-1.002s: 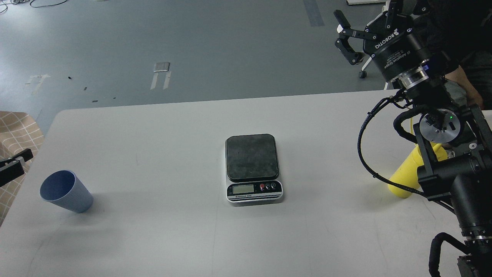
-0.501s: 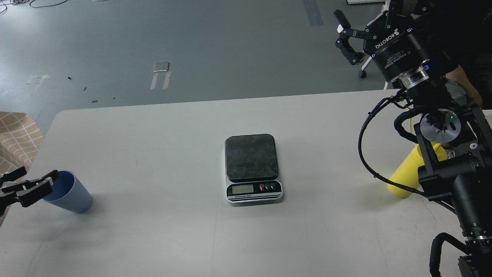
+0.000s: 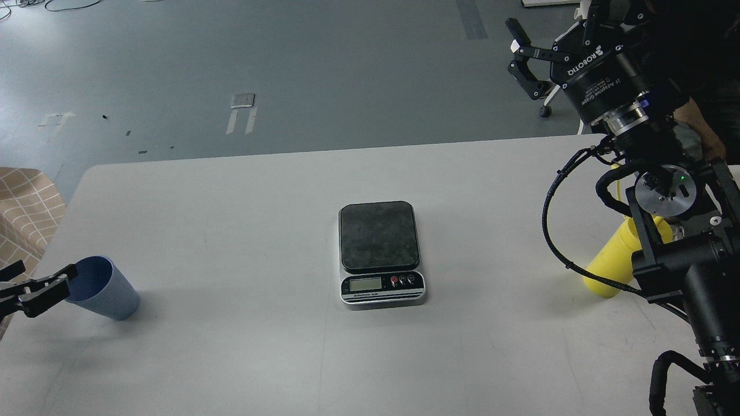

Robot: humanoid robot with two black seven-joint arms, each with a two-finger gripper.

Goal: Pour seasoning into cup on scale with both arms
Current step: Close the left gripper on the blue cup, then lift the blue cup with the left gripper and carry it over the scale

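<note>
Even, diffuse overhead light, moderately bright. Table (image 3: 231,190) near-white, no blown highlights. Soft faint shadows: right of cup (image 3: 107,289), below scale (image 3: 380,251), left of seasoning (image 3: 613,266). Mild sheen on floor (image 3: 318,69). Focus sharp centre; scale display unreadable. Right arm (image 3: 688,254) dark, detail crushed. Slight wide-angle bend in table's edges.

cup (image 3: 107,289) light blue, smooth | bottle (image 3: 610,267) yellow | scale (image 3: 379,237) dark grey

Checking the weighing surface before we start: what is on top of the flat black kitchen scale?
Nothing rests on the flat black kitchen scale; its dark platform is fully visible and bare. Underneath, the white table is covered by it.
</note>
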